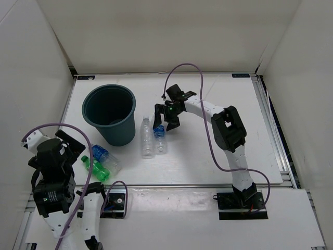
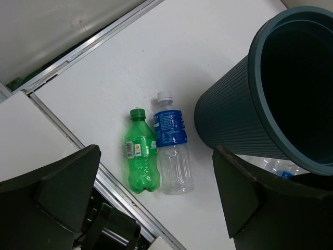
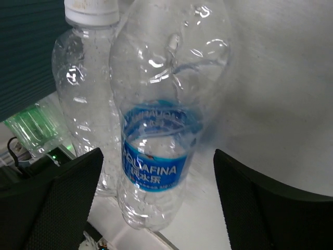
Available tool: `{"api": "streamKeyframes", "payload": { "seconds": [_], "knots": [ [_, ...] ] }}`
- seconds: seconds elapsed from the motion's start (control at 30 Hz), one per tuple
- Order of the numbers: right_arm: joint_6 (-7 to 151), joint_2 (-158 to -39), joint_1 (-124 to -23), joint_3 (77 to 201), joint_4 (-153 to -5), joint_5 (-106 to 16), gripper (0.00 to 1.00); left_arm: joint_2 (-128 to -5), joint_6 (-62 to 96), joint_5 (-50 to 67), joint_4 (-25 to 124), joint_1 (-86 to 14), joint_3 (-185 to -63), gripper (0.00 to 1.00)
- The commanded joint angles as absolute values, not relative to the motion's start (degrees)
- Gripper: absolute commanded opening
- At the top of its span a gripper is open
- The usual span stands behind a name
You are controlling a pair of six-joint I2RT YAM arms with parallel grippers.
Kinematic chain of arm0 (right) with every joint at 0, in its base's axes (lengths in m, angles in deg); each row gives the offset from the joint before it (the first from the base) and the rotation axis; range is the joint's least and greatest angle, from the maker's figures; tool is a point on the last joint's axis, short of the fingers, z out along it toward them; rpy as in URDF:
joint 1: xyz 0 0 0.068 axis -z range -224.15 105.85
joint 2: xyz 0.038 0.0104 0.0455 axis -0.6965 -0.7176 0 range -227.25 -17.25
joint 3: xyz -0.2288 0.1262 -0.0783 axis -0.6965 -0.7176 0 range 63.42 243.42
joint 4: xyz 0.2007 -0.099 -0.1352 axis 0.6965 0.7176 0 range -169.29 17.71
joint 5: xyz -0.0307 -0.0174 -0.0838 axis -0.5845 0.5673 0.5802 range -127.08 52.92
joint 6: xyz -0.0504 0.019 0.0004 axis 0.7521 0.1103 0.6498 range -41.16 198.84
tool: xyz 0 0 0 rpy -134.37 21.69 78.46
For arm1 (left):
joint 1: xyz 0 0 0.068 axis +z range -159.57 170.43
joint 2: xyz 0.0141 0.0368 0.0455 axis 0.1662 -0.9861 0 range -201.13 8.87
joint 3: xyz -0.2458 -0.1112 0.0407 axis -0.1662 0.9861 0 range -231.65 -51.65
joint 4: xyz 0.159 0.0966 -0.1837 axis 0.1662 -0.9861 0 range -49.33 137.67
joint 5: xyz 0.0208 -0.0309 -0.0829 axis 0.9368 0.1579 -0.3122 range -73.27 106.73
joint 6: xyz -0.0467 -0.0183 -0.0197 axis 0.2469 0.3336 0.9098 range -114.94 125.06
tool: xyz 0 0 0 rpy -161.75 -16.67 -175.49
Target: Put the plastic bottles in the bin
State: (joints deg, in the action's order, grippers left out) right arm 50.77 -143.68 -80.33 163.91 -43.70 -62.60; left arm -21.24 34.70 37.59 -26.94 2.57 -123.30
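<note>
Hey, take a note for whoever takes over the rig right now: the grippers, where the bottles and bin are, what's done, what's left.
Left gripper: open, above the green bottle and the white-capped blue-label bottle, which lie side by side near the bin.
Right gripper: open, straddling the Aquafina bottle, not gripping it. The plain clear bottle lies right beside it.
Done: nothing. All four bottles lie on the table.
Left: all four go into the bin.

Four bottles (image 1: 147, 138) flat beside upright bin (image 1: 117, 136)

Bin (image 2: 229, 114) rt side off-frame in left wrist view
</note>
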Motion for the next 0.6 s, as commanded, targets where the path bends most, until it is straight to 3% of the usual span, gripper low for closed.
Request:
{"api": "streamKeyframes", "payload": {
  "seconds": [0.0,0.03,0.13,0.27,0.57],
  "knots": [
    [50.5,-145.0,-80.8,167.0,-44.1,-65.6,0.88,-22.0,33.2,37.0,-29.1,2.3,-125.3,1.00],
    [50.5,-145.6,-80.8,167.0,-43.5,-65.6,0.79,-22.0,33.2,37.0,-29.1,2.3,-126.1,1.00],
    [50.5,-145.6,-80.8,165.7,-43.5,-65.0,0.72,-22.0,33.2,37.0,-29.8,2.3,-126.6,1.00],
    [51.1,-143.4,-80.0,162.2,-43.5,-65.0,0.53,-22.0,34.4,37.6,-29.8,2.3,-126.6,1.00],
    [48.9,-123.7,-79.0,159.3,-42.9,-64.5,0.30,-20.3,36.9,38.2,-29.2,2.3,-124.8,1.00]
  ]
}}
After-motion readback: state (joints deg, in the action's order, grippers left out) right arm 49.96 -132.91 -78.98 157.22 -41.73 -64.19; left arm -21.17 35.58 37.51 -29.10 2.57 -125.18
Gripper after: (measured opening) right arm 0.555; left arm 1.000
